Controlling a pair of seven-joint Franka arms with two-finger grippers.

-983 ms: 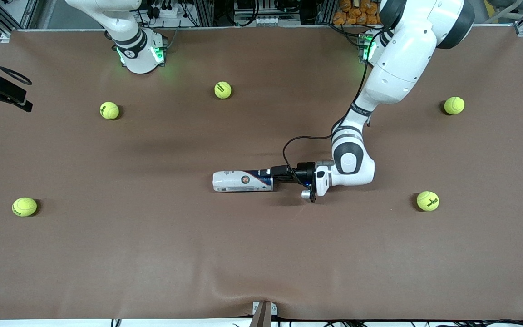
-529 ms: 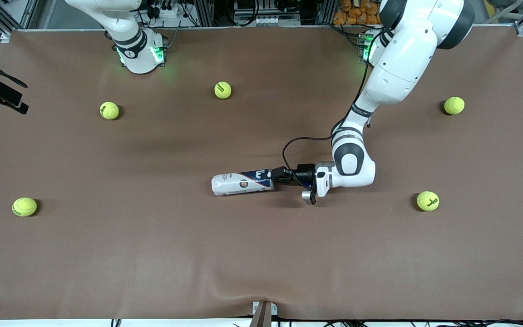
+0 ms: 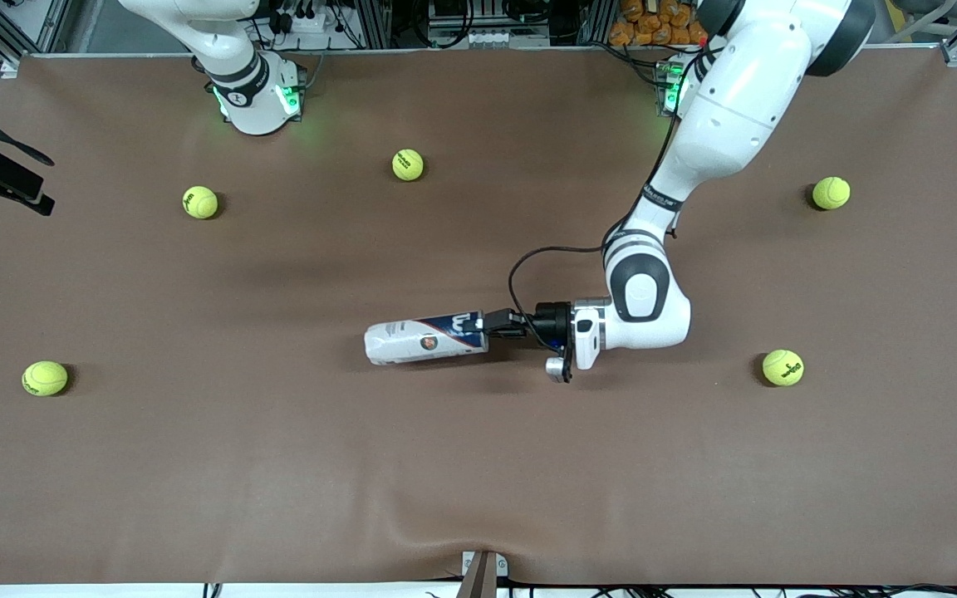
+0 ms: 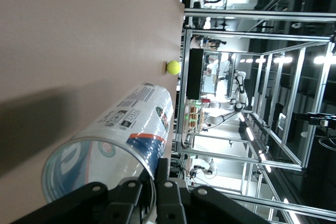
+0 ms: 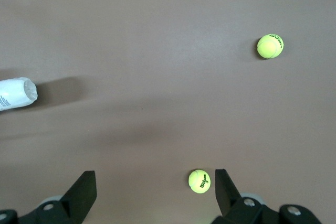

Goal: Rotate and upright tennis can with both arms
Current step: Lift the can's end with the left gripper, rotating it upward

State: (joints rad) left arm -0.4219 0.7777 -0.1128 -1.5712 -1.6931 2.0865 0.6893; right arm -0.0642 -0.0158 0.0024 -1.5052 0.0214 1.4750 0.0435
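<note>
The tennis can (image 3: 424,339) is held on its side in the air over mid-table, white closed end pointing toward the right arm's end and slightly nearer the front camera. My left gripper (image 3: 488,324) is shut on the can's open silver rim, one finger inside the mouth and one outside. The left wrist view shows the can (image 4: 121,129) stretching away from the left gripper (image 4: 157,182), with the navy band at the rim. My right gripper (image 5: 155,192) hangs open and empty high over the table at the right arm's end. It shows at the edge of the front view (image 3: 40,196). The can's white end (image 5: 16,94) appears in the right wrist view.
Several tennis balls lie scattered on the brown mat (image 3: 478,465): one (image 3: 408,164) near the right arm's base, others (image 3: 199,202), (image 3: 45,378) toward the right arm's end, and two (image 3: 831,193), (image 3: 782,367) toward the left arm's end. One ball (image 5: 199,181) lies beneath the right gripper.
The left gripper has closed on the can's rim. The can has been lifted and carried toward the right arm's end and tilted, its white end swinging nearer the front camera. The right gripper shifted slightly.
</note>
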